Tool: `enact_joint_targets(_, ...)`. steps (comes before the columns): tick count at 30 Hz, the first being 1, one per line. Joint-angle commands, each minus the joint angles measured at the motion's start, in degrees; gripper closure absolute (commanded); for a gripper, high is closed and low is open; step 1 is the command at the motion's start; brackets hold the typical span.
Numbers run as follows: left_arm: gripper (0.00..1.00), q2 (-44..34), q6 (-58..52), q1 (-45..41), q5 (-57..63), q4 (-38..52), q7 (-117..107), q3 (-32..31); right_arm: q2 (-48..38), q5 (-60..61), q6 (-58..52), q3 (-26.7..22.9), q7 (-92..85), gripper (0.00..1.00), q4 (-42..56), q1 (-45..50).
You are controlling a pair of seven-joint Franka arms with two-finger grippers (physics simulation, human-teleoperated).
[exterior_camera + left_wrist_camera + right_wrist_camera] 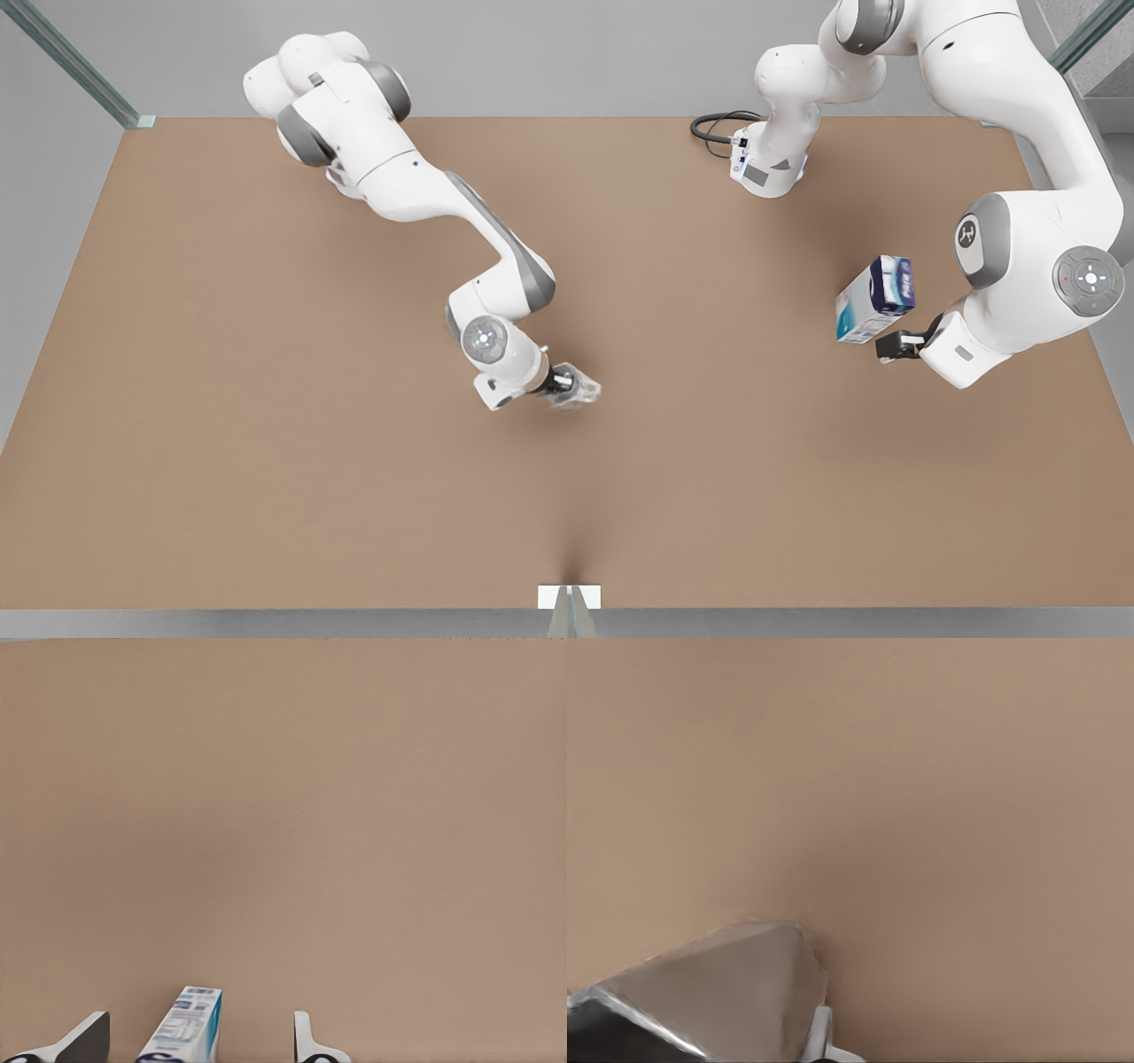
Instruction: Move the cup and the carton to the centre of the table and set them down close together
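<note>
The silvery faceted cup [578, 388] sits near the middle of the table [266, 399], and my right gripper [562, 383] is shut on it. In the right wrist view the cup [735, 988] lies between the fingers [820, 1036] of the right gripper [700, 1032]. The white and blue carton [875, 299] stands toward the front view's right. My left gripper [893, 344] is at its base, open. In the left wrist view the carton [188, 1028] sits between the left gripper's [199, 1023] spread fingers [87, 1038], touching neither.
The two arm bases stand along the table's far edge, one with a black cable loop [718, 128] beside it. A small white bracket [569, 596] sits at the near edge. Bare tabletop lies between the cup and the carton.
</note>
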Motion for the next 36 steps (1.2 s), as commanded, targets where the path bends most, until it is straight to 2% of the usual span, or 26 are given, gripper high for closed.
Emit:
enact_joint_targets(1, 0.0, -0.01, -0.01, 0.0, 0.01, 0.02, 0.0, 0.0, 0.68, -0.3, -1.12, -0.14, 0.69, 0.79, 1.43, 0.09)
enact_joint_targets(9, 0.0, -0.09, -0.1, 0.0, -0.08, 0.02, 0.0, 0.0, 4.54, -1.97, 2.83, -7.17, 2.63, 0.79, 4.68, 6.24)
enact_joint_targets(14, 0.0, -0.09, -0.01, 0.0, -0.08, 0.02, 0.0, 0.0, 7.44, -1.89, 3.19, -7.08, 3.59, 0.77, 8.64, 6.6)
enact_joint_targets(15, 0.0, -0.09, -0.1, 0.0, -0.08, -0.07, -0.09, 0.0, 7.71, -1.89, 3.27, -7.08, 3.59, 0.6, 8.73, 6.6)
enact_joint_targets(21, 0.0, -0.18, -0.18, 0.0, 0.01, -0.07, -0.09, 0.0, 8.24, -1.89, 3.98, -6.99, 3.5, 0.38, 8.9, 6.68)
enact_joint_targets(24, 0.0, -1.15, -0.97, -0.09, 0.09, 0.1, -0.26, 0.0, 8.59, -1.89, 4.68, -6.99, 3.59, 0.37, 8.81, 6.68)
enact_joint_targets(28, 0.0, -4.66, -7.91, -0.09, 0.18, -0.6, -0.26, 1.14, 8.15, -1.89, 3.98, -7.96, 3.5, 0.36, 8.55, 7.91)
enact_joint_targets(30, 0.0, -4.66, -8.18, -0.09, 0.09, -4.11, -0.44, 2.72, 5.78, -1.89, 2.39, -8.31, 3.42, 0.35, 7.67, 8.53)
enact_joint_targets(32, 0.0, -13.54, 7.19, -0.18, 0.09, -24.15, -0.52, 3.69, 2.96, -1.97, 2.22, -8.4, 3.24, 0.34, 5.65, 8.44)
enact_joint_targets(34, 0.0, -13.89, 8.25, -0.18, 0.18, -26.0, -0.17, 5.1, 0.16, -2.15, 2.31, -8.31, 2.89, 0.33, 3.02, 8.18)
enact_joint_targets(36, 0.0, -13.45, 10.45, -0.18, 0.36, -29.86, -0.09, 6.24, -7.4, -2.68, 2.22, -8.31, 2.1, 0.25, -4.98, 6.6)
